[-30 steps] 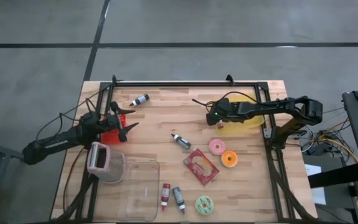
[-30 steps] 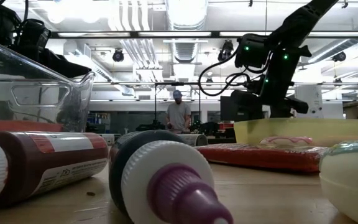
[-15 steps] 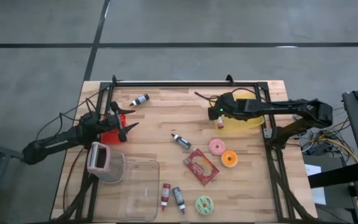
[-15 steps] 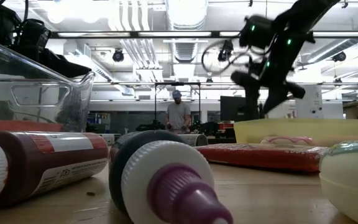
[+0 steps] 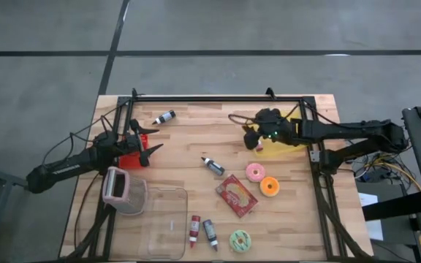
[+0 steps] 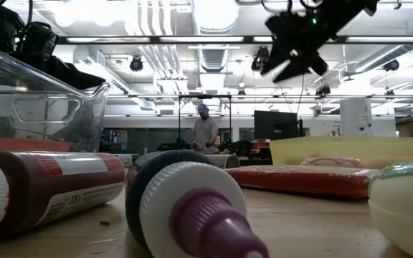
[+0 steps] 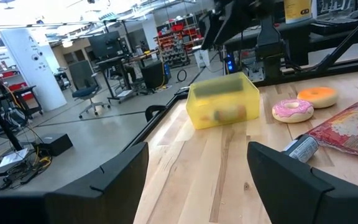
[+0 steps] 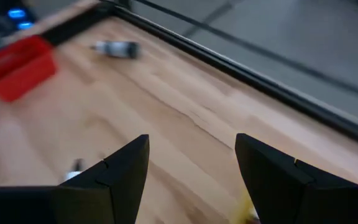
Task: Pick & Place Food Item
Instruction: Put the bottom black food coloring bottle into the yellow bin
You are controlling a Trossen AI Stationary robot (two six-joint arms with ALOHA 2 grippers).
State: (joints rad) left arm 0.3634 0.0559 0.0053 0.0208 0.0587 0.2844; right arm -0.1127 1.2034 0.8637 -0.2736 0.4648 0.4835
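My right gripper (image 5: 248,137) hangs above the wooden slatted table (image 5: 188,128), just beside the near rim of the translucent yellow plastic bin (image 5: 287,141) at the table's right side, its two dark fingers (image 8: 120,168) spread apart with nothing between them. Inside that bin a small food item (image 7: 224,114) shows blurred through the wall (I cannot make out what it is). My left gripper (image 5: 150,146) waits over the table's left side beside a red plastic box (image 5: 132,157), fingers (image 7: 120,174) wide and empty. Near the bin lie a pink-frosted doughnut (image 5: 254,172) and an orange-frosted doughnut (image 5: 270,187), just beside each other, with a red flat snack packet (image 5: 237,196) next to them. A green-frosted doughnut (image 5: 240,239) sits near the front edge, and a clear plastic tub (image 5: 163,223) stands at the front left.
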